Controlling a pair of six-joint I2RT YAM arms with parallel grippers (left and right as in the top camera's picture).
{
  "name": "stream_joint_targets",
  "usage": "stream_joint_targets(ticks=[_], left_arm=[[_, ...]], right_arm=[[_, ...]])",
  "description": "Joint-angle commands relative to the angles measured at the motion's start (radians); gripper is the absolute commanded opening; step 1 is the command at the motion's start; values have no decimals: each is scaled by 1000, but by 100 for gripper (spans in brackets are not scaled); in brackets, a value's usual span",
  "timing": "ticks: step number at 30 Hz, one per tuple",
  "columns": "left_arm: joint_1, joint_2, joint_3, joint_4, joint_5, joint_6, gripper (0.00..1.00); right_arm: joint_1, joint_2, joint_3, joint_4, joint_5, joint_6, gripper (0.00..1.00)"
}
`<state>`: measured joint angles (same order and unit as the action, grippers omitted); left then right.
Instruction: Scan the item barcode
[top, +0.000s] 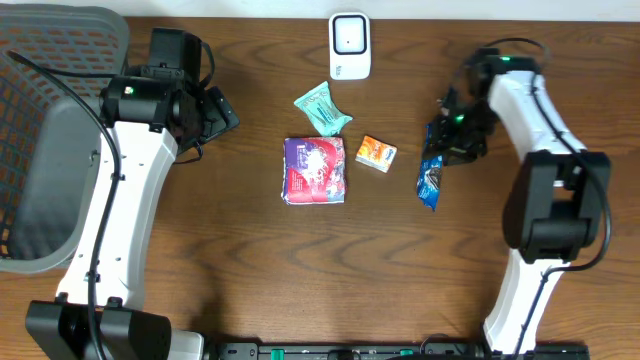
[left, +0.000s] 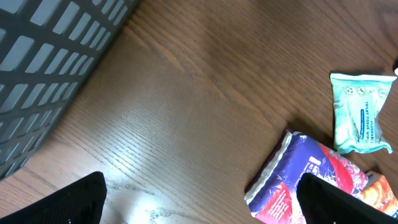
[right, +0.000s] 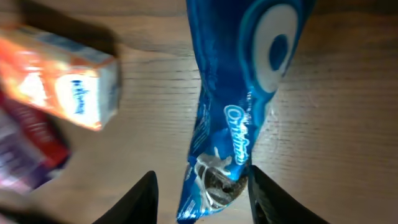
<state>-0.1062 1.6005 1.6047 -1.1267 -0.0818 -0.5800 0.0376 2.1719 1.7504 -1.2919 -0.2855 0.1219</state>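
Observation:
A blue cookie packet (top: 431, 178) lies on the wooden table at the right. In the right wrist view the packet (right: 242, 93) runs down between my right gripper's (right: 200, 180) black fingers. The jaws stand apart, with a clear gap on the left side and the right finger close against the wrapper. From overhead the right gripper (top: 450, 140) hovers over the packet's upper end. A white barcode scanner (top: 350, 45) stands at the table's far edge, in the middle. My left gripper (top: 222, 112) is wide open over bare wood at the left, holding nothing (left: 200, 180).
A purple snack pack (top: 315, 170) lies mid-table, with a green wipes pack (top: 322, 108) behind it and a small orange box (top: 376, 153) to its right. A grey mesh basket (top: 40, 130) fills the far left.

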Motion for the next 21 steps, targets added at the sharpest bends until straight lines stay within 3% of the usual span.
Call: stream_joint_targets(ticks=[1,3,6,7,8,16,21], left_arm=[[3,0,3,-6,-13,-9,98],[3,0,3,-6,-13,-8,98],[3,0,3,-6,-13,-8,98],[3,0,3,-6,-13,-8,98],[3,0,3,-6,-12,-9,98],[3,0,3,-6,-13,-8,98],[3,0,3,-6,-13,-8,98]], right_arm=[[60,-19,8,3,248,103,44],[84,-19,8,13,269,109,42],[101,-21,25,10,265,118,29],[101,-22,37,2,265,118,31],[101,-23,96,-47,283,118,41],[122,-23,243,-159,365,134,63],[151,-23,183,-137,450,182,62]])
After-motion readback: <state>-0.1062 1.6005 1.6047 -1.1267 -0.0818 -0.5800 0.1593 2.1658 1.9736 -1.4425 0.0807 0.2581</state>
